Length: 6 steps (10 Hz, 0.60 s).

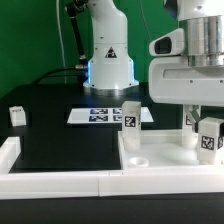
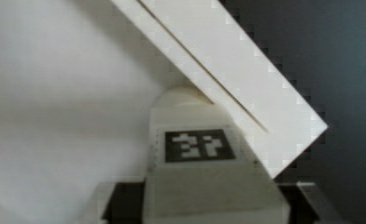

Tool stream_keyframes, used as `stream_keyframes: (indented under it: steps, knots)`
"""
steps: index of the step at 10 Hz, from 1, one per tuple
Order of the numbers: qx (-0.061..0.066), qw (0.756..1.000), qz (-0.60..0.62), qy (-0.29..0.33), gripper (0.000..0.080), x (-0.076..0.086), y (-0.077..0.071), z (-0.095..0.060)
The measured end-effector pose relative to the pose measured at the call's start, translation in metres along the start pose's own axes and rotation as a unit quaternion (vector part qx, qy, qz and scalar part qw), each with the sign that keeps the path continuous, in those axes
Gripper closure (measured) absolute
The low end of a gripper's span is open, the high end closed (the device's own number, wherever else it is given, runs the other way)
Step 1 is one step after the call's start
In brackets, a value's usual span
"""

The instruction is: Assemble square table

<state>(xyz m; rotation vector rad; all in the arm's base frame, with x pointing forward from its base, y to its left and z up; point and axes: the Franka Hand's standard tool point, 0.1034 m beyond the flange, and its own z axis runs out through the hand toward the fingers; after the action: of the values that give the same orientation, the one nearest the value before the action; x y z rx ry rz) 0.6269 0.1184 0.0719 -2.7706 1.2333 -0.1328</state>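
You see the white border bars point(image 1: 60, 182) nearest the exterior camera, running along the front edge of the black table point(image 1: 60, 125). Directly behind them lies the square table top point(image 1: 165, 150), a white tray with a raised rim, positioned below the gripper point(image 1: 207, 130) and extending from it toward the exterior view's left.

In the exterior view, a white leg point(image 1: 209, 136) with a black-and-white tag hangs at the gripper, at the tray's edge on the exterior view's right. A second tagged leg point(image 1: 130, 116) stands upright inside the tray's far rim, off to the exterior view's left of the gripper. A third leg point(image 1: 17, 116) sits well apart from the gripper, near the table edge at the exterior view's left. The marker board point(image 1: 105, 115) lies flat beyond the tray, in front of the robot base point(image 1: 108, 60).

In the wrist view, the tagged leg point(image 2: 198, 150) fills the space between the two dark fingers point(image 2: 127, 200). The fingers stand partly apart, one on each side of the leg and close against its sides. You cannot tell from these views whether they press firmly on it. The tray's rim point(image 2: 233, 80) crosses diagonally behind the leg, which lies over a corner of the tray.
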Motion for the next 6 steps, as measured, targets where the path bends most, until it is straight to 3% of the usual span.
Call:
stream_keyframes:
  steps: [2,3,6]
  knots:
    - [-0.003,0.993,0.117,-0.005,0.0504,-0.0012,0.0005,-0.0001]
    - [-0.018,0.972,0.232,-0.021,0.0505,-0.0051,-0.0018,-0.0017]
    - [-0.003,0.886,0.461,-0.049,0.0506,0.0010,-0.0022,-0.0014]
